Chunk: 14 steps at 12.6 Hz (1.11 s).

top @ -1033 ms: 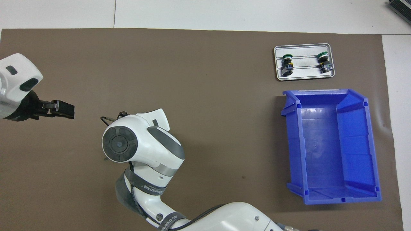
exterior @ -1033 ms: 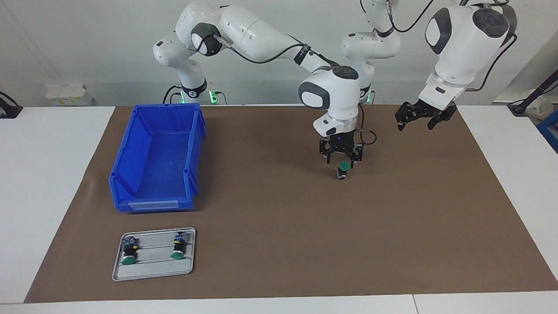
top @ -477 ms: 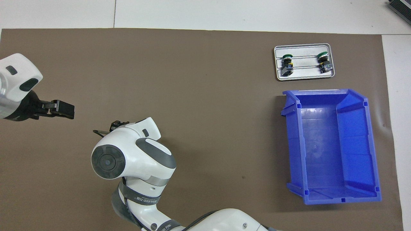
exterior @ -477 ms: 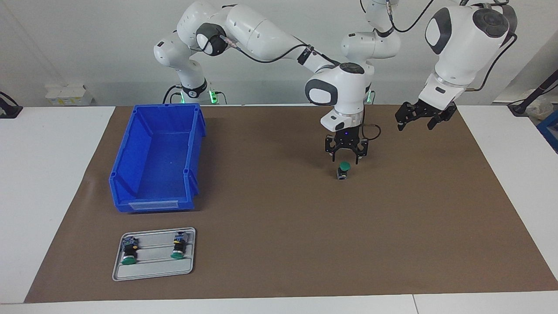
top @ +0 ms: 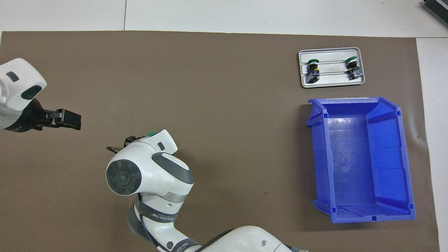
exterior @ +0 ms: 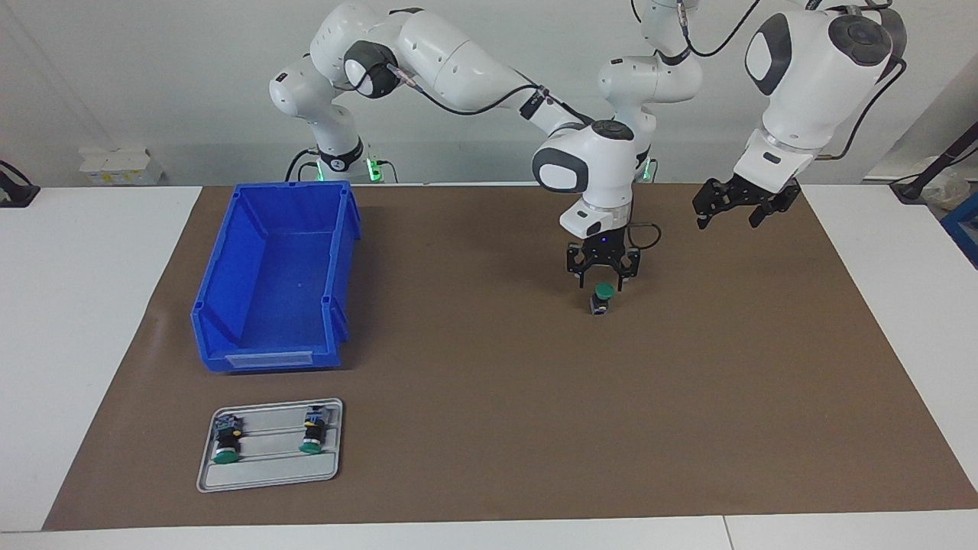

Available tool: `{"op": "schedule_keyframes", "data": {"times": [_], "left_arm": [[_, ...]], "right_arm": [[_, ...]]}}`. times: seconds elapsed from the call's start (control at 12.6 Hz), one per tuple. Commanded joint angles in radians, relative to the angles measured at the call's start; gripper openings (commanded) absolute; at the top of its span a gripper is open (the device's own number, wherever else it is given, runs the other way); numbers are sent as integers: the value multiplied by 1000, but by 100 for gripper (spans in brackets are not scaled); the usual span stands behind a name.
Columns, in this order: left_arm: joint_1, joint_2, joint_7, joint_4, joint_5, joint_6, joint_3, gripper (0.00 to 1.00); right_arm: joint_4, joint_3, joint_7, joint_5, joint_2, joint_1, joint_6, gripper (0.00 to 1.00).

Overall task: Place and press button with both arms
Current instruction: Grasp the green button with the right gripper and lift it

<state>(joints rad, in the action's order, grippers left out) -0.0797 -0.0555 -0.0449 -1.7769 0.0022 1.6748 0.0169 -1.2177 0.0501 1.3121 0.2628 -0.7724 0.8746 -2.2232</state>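
Observation:
The button (exterior: pixel 602 297) stands upright on the brown mat (exterior: pixel 489 397), green cap up, toward the left arm's end of the table. My right gripper (exterior: pixel 603 280) hangs just over it, pointing down, open, with its fingertips either side of the cap. I cannot tell whether they touch it. From overhead the right wrist hides that gripper, and only the green cap of the button (top: pixel 152 133) peeks out. My left gripper (exterior: pixel 730 214) waits open in the air over the mat's edge by its own base; overhead, the left gripper (top: pixel 71 119) shows side-on.
A grey tray (exterior: pixel 267 473) with two more green-capped buttons lies at the mat's edge farthest from the robots, toward the right arm's end. A large blue bin (exterior: pixel 229 305) stands on the mat between that tray and the right arm's base.
My right wrist has come down slightly and turned above the button, which stays standing on the mat. The left arm has not moved.

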Motion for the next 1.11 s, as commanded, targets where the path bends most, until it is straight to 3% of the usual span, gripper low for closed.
{"op": "schedule_keyframes", "data": {"times": [0.0,0.79,1.03], "left_arm": [[11,-24,-9,-24,16,6,9,100],[11,-24,-7,-22,16,6,9,100],[11,-24,-7,-22,16,6,9,100]], "right_arm": [[-22,1,-8,24,13,0,-24,77],[-20,2,-10,65,12,-11,-62,72],[-17,2,-20,88,10,-12,-64,50]]}}
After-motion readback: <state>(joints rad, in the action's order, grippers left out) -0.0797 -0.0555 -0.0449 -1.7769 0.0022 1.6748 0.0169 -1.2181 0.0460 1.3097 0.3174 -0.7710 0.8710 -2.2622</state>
